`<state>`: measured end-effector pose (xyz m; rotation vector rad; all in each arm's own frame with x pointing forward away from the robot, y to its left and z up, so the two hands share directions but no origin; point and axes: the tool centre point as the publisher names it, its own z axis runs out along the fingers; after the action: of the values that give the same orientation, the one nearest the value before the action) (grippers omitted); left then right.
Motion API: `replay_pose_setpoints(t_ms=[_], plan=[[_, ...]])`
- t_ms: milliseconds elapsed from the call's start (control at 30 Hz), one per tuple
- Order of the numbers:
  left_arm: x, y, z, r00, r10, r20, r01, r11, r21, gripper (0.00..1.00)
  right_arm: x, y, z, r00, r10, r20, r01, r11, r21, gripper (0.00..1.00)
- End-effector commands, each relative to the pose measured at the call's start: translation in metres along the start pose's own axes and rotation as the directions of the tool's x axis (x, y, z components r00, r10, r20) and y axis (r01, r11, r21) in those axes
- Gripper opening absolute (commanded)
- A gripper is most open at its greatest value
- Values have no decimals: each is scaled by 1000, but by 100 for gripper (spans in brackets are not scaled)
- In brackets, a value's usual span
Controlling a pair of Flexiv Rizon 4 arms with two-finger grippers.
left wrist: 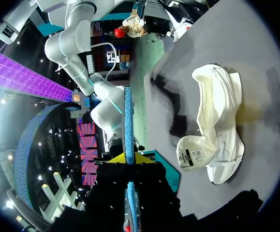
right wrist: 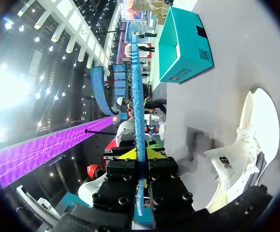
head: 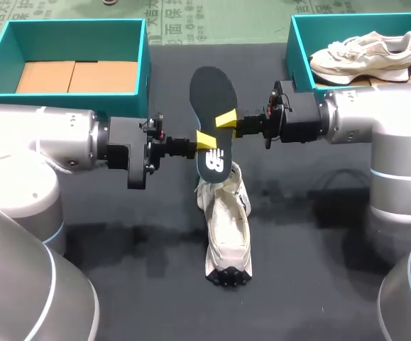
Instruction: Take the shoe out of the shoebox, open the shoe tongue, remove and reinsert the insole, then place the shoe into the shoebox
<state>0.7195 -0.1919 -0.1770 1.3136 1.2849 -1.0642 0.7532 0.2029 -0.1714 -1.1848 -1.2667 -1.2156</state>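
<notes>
Both the left pincer (head: pixel 204 140) and the right pincer (head: pixel 226 119) are clenched on the dark insole (head: pixel 212 96) from opposite sides, holding it just above the white shoe (head: pixel 226 227) lying on the tabletop (head: pixel 319 234). Beyond the shoe stand the left shoebox (head: pixel 70 23) and the right shoebox (head: pixel 299 53), which holds a second shoe (head: pixel 365 53).

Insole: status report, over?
Left gripper, right gripper both shut on dark flat insole. Held above cream sneaker lying on black table. Nothing between them.
</notes>
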Motion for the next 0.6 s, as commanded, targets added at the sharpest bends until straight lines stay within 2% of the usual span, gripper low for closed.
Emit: replay_pose_setpoints(t_ms=[33,167,367,567,600], plan=[[0,-1,-1,1000,-6,-1,6,1000,-1,100,-1,-1,1,1000,1,1,-1,1000,-2,0],[-4,-5,-16,999,-36,-20,36,999,-16,100,-4,-2,-3,1000,10,-3,-10,1000,-9,0],[-13,0,-55,992,-110,-62,108,993,-37,100,-10,-3,-7,1000,26,0,-26,1000,-14,0],[-30,17,-87,960,-159,-229,160,987,-15,100,-18,-6,-7,999,41,7,-41,999,0,0],[-34,21,-90,960,-126,-251,132,991,7,100,-20,-6,-7,999,44,8,-44,999,1,0]])
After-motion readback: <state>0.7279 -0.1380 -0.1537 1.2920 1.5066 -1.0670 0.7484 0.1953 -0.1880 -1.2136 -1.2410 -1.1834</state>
